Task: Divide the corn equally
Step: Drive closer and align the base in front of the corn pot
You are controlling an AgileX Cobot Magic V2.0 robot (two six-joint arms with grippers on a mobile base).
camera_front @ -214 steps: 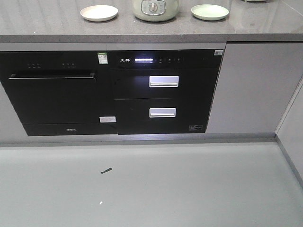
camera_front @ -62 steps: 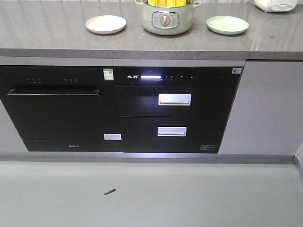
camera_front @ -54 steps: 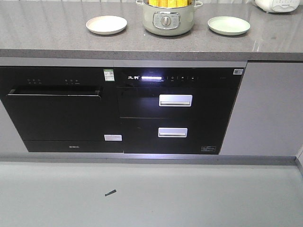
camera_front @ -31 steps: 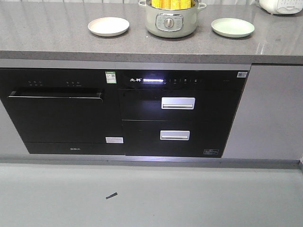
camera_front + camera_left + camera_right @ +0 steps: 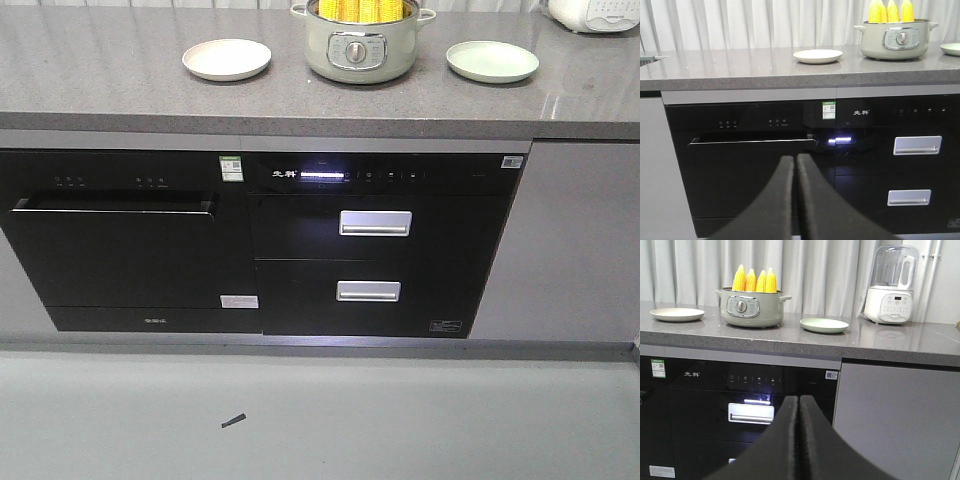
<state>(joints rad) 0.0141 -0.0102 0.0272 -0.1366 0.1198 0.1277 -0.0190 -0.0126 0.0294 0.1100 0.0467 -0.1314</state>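
**A:** Where is the corn?

**B:** We see all four cobs standing tips up in the pale green pot, at the middle of the counter and well apart from us. The cream plate lies to the pot's left and the green plate to its right, both bare.

**A:** And our tools?

**B:** The left gripper and the right gripper each have their fingers pressed together on nothing. Both hang low before the black appliance fronts.

**A:** Then we judge the step in hand is closing in on the counter. We should square up to the pot, lift both arms above the edge of the counter, then part the fingers.

**B:** Room looks fair, with bare counter around both plates. We should mind the pot's handles, and the blender off to the right.
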